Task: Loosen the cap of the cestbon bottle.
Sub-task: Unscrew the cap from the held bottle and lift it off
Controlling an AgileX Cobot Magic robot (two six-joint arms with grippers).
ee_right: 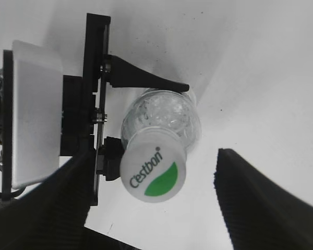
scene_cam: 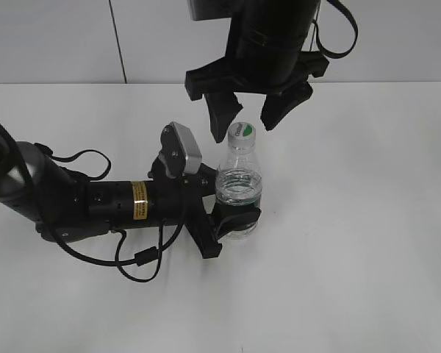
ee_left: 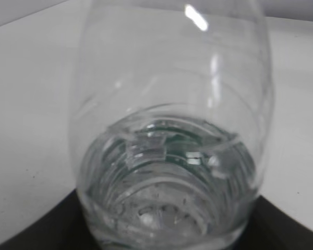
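Note:
The cestbon bottle (scene_cam: 239, 187) stands upright on the white table, clear with a dark green label band. Its white cap (scene_cam: 242, 132) with a green leaf mark sits on the neck. My left gripper (scene_cam: 231, 215) is shut on the bottle's lower body from the left. The left wrist view is filled by the bottle (ee_left: 172, 135) close up. My right gripper (scene_cam: 248, 118) hangs open just above the cap, one finger on either side, not touching. In the right wrist view the cap (ee_right: 152, 174) lies between the two dark fingers (ee_right: 151, 208), nearer the left one.
The left arm (scene_cam: 81, 202) lies across the table's left side with a looping black cable (scene_cam: 143, 261). The white table (scene_cam: 353, 257) stretches right and forward. A white wall (scene_cam: 59, 37) closes off the back.

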